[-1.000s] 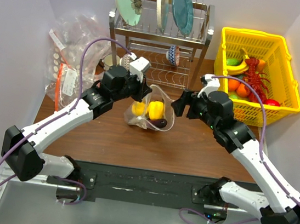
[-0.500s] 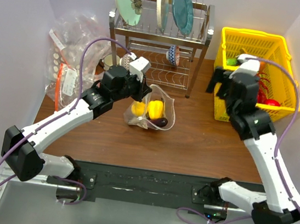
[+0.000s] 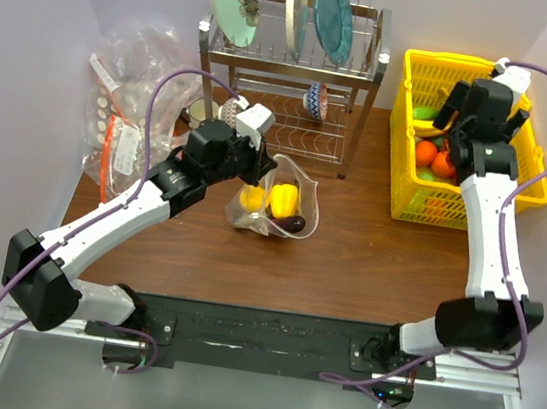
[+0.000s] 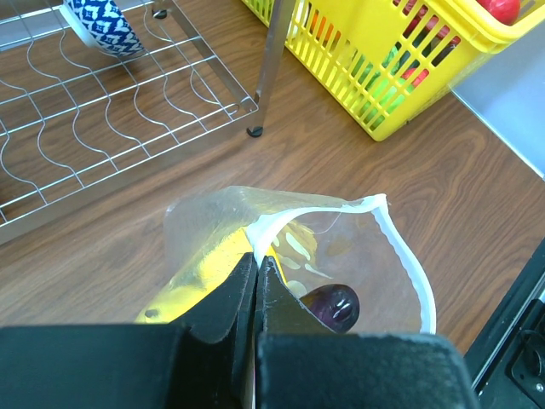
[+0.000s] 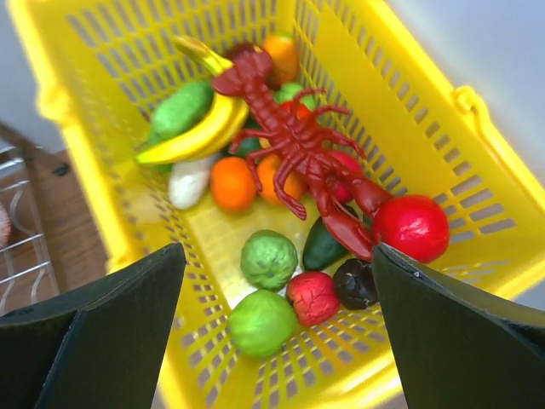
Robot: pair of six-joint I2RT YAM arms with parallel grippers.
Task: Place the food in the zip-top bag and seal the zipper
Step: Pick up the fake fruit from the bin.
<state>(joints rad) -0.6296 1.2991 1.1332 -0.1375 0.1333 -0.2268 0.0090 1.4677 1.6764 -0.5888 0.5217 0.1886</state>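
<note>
Left wrist: L fingers (image 4: 223,300) pinch zip-top bag (image 4: 201,228) rim; R fingers (image 5: 111,332) spread over basket (image 5: 482,146).

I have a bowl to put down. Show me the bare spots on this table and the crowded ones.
Bare wood lies between the food bag and the yellow basket, and along the near strip in front of that bag. Crowded: the dish rack at the back and the heap of clear bags back left.

Bright, even light from above fills all three views, and shadows on the brown wooden tabletop (image 3: 346,265) are soft and short. White glints streak the clear dotted plastic zip-top bag (image 4: 196,230) at centre frame. The yellow plastic lattice basket (image 5: 409,102) looks slightly soft, blurring toward the left edge.
</note>
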